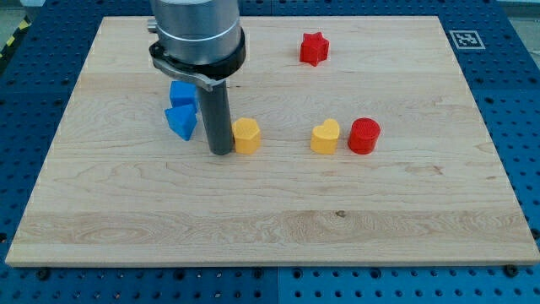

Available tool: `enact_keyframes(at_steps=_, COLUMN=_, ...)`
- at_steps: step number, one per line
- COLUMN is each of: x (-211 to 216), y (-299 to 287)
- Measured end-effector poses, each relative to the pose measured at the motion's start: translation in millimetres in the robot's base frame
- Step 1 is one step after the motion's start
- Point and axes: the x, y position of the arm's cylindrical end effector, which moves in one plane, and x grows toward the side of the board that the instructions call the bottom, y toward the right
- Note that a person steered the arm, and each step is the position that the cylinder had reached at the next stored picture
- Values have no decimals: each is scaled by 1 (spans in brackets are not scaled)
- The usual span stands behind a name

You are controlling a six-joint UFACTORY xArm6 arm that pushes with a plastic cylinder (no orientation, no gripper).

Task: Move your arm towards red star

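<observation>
The red star [313, 48] lies near the view's top, right of centre, on the wooden board [270, 211]. My tip [221, 152] rests on the board left of centre, touching or nearly touching the left side of a yellow hexagon block [246, 135]. The red star is far up and to the right of my tip. A blue triangular block [180, 121] sits just left of the rod, with a blue cube [183, 94] behind it, partly hidden by the arm.
A yellow heart block [325, 137] and a red cylinder [364, 135] sit side by side right of centre. A fiducial marker [464, 39] is at the board's top right corner. The board rests on a blue perforated table [523, 127].
</observation>
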Motion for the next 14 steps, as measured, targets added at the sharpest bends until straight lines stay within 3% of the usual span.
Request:
enact_keyframes(at_steps=3, x=4, y=23)
enact_keyframes(at_steps=4, x=38, y=54)
enact_keyframes(at_steps=6, x=105, y=185)
enact_keyframes(at_steps=7, x=111, y=297)
enact_keyframes(at_steps=8, x=73, y=386)
enact_keyframes(at_steps=9, x=14, y=412)
enact_keyframes(at_steps=12, x=-234, y=384)
enact_keyframes(at_steps=13, x=-285, y=343)
enact_keyframes(at_steps=14, x=-284, y=322)
